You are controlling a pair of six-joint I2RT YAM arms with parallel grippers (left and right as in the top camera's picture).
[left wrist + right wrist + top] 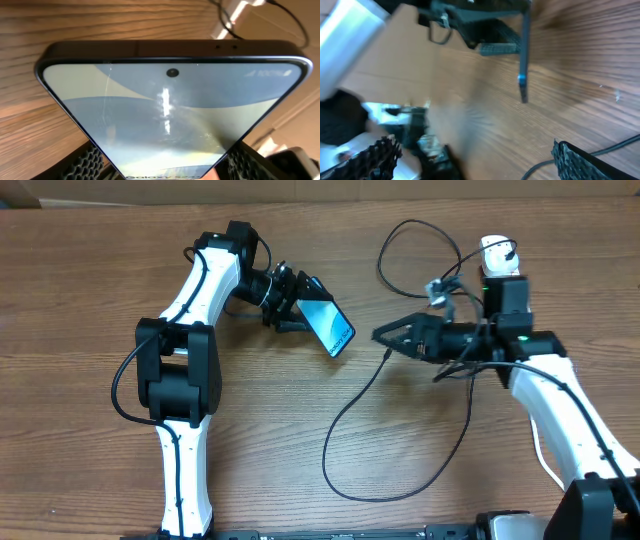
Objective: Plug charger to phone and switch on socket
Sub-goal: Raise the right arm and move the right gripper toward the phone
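A brown wood-grain table [80,430] is recorded. A thin black charger cable [324,460] is laid on it in wide, loose loops, right of centre. A white socket block [492,252] is found near the far edge, partly hidden.

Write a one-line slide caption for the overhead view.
The left hand holds the phone; the open right hand faces it, the charger looping nearby.

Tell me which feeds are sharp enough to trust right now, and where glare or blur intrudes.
Overhead: evenly lit and sharp, the long thin black cable easy to trace. Left wrist: crisp, but a white glare streak runs down the slim blue-screened phone. Right wrist: smeared by blur, worst lower left.
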